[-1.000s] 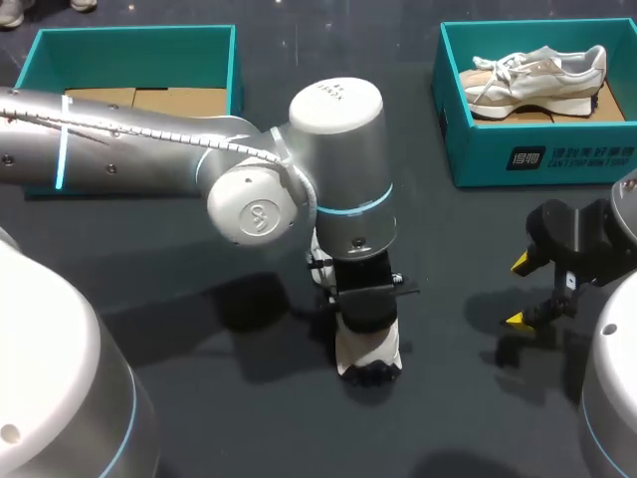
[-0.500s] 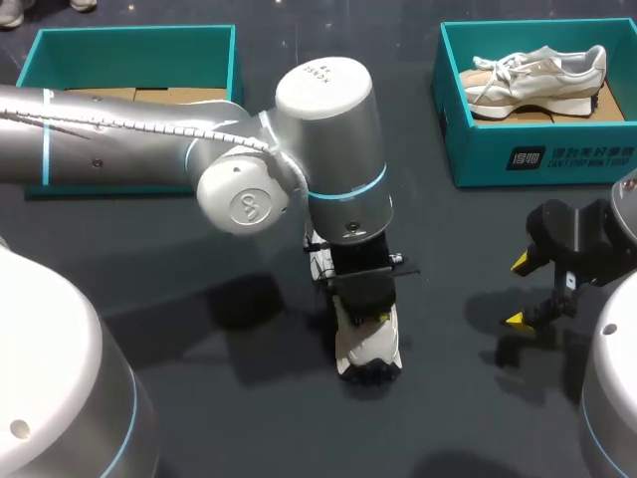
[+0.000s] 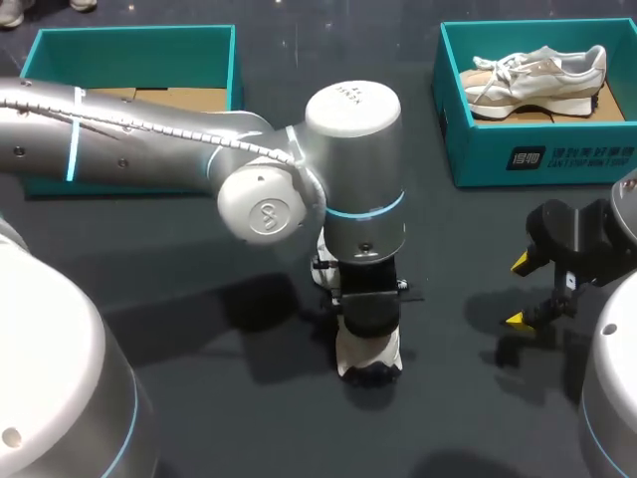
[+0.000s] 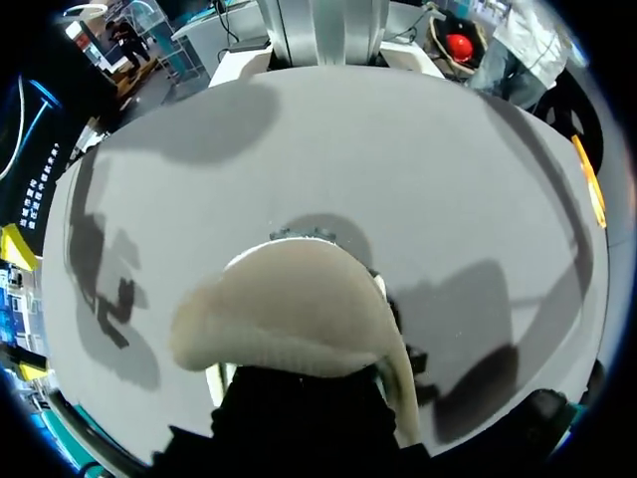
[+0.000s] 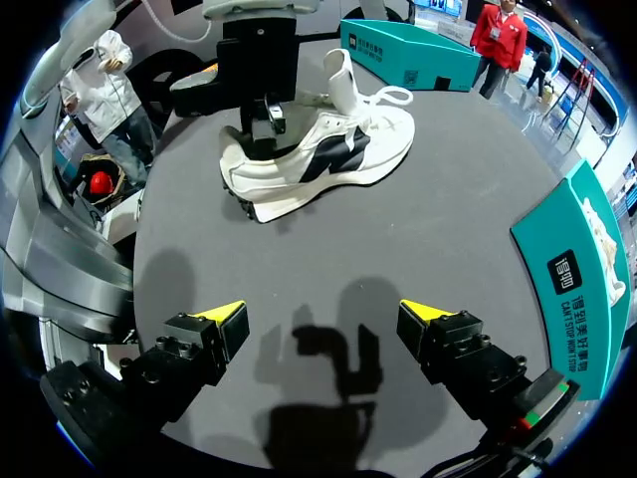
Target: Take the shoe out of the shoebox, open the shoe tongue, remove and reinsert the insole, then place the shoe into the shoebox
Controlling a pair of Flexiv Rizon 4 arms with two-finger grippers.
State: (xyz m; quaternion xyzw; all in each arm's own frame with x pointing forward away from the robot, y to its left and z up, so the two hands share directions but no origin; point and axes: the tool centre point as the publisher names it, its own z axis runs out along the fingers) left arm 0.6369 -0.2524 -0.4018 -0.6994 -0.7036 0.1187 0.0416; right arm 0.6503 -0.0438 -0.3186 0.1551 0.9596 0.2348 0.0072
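A white shoe (image 3: 369, 357) with black side marks (image 5: 328, 149) stands on the dark table at the middle, its tongue pulled upright. My left gripper (image 3: 366, 317) points down into the shoe's heel opening (image 5: 264, 118). In the left wrist view a cream insole (image 4: 289, 309) curls up out of the shoe just ahead of the gripper's black body and hides the fingertips; the gripper is shut on it. My right gripper (image 3: 521, 291) hangs open above bare table to the right of the shoe (image 5: 323, 319), with nothing between its fingers.
A teal shoebox (image 3: 542, 154) at the back right holds a second pale shoe (image 3: 537, 70). Another teal shoebox (image 3: 234, 70), with a cardboard bottom, sits at the back left behind my left arm.
My left wrist swung a little left and back half a second ago, then returned right and down over the shoe's heel. The right arm has stayed where it was.
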